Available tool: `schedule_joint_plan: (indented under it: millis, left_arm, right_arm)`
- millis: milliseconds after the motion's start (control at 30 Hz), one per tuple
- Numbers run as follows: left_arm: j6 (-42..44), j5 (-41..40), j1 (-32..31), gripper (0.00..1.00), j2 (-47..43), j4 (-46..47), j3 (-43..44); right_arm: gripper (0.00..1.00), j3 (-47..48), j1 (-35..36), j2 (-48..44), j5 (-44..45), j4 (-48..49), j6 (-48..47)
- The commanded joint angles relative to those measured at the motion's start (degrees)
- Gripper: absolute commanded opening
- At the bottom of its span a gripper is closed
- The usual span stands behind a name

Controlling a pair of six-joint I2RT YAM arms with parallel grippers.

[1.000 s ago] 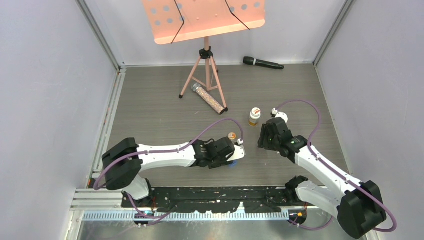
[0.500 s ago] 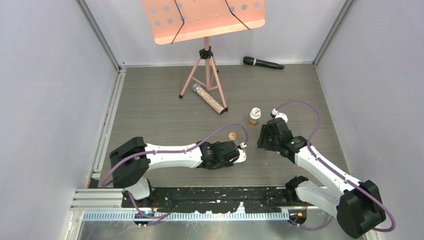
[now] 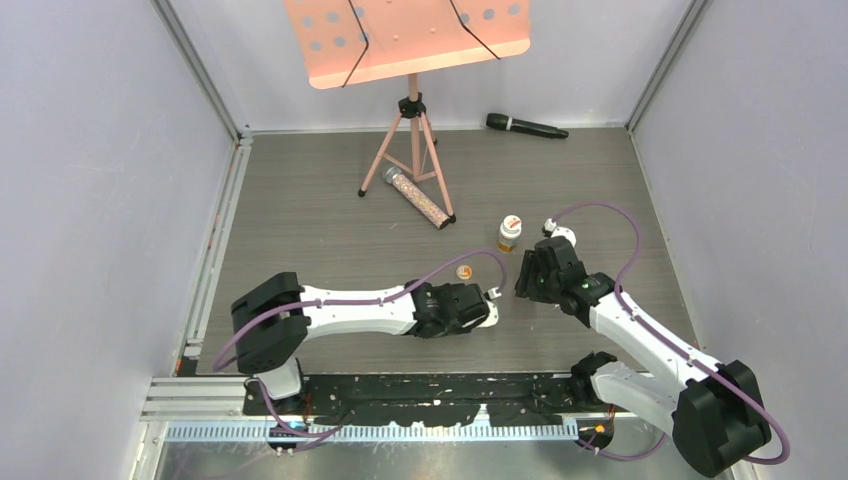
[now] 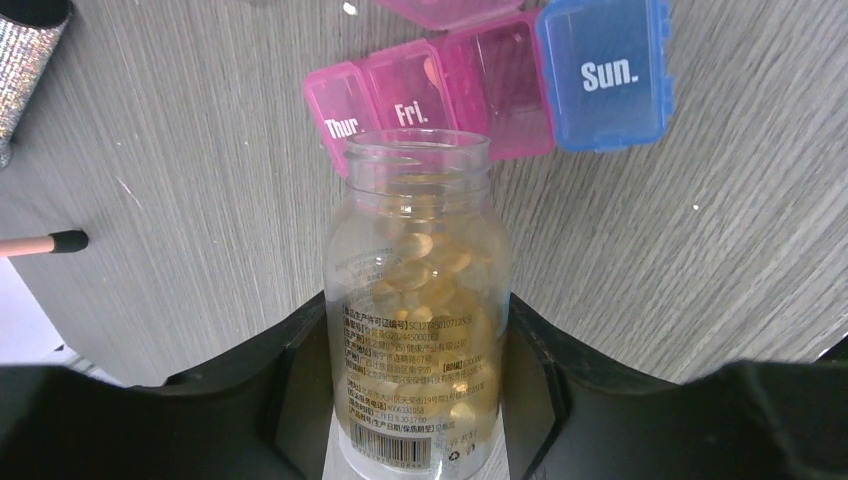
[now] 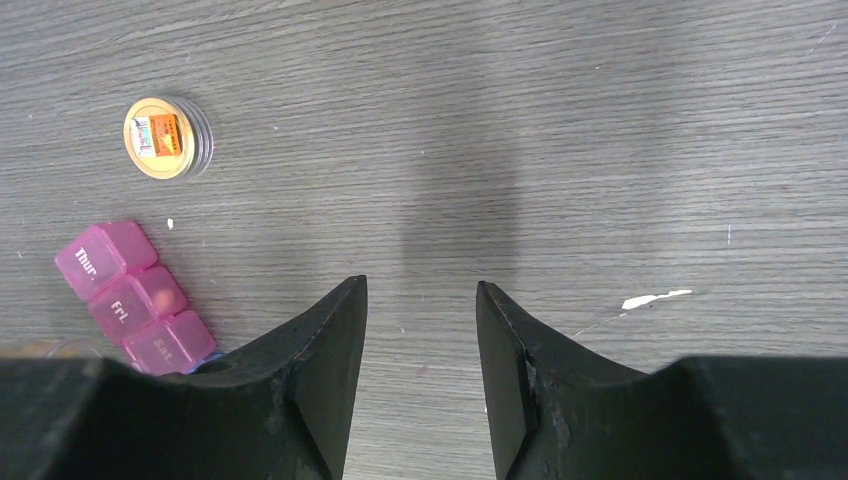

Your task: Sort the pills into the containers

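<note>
Grey wood-grain counter (image 3: 320, 230) fills the floor of a cell with pale lavender walls. At the far side stands a salmon-pink music stand (image 3: 405, 40) on a tripod. A black microphone (image 3: 526, 126) lies to its right, and a clear tube of speckled beads (image 3: 418, 197) lies between the tripod's legs.

Nearer the arms, a small pill bottle with a white cap (image 3: 510, 232) stands upright. A loose round gold lid (image 5: 167, 138) lies flat on the counter, a little to its left.

The left end effector (image 4: 418, 350) is clamped on a clear open bottle (image 4: 418, 300) full of yellow pills, one finger on each side of its lower body. The bottle's open mouth points toward the pill box (image 4: 480, 85), which lies flat on the counter just past it. In the left wrist view the rim overlaps the near edges of the two pink compartments marked "Thur." and "Fri.". Beyond these sit a deeper pink compartment and then a blue one marked "Sun.". In the right wrist view that deeper pink one shows no lettering, and something orange shows through the "Fri." compartment. In the top view the left arm hides the pill box.

The right end effector (image 5: 420, 300) hangs just to the right of the left one. Its fingers are spread apart with only bare counter between them. The pill box is at the lower left of its wrist view and the gold lid is above that.
</note>
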Motion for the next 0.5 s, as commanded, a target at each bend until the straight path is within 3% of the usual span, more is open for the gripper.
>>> schedule_joint_plan:
  millis: [0,467]
  left_arm:
    - [0.4,-1.6,-0.8,0.00,1.1,-3.3,3.0]
    - [-0.1,-2.3,-1.6,0.00,3.1,-6.6,5.9]
  right_arm:
    - [0.51,-0.2,-0.5,-1.1,-0.3,1.9,0.0]
    - [0.51,-0.7,-1.2,-1.3,-0.7,2.0,-0.3]
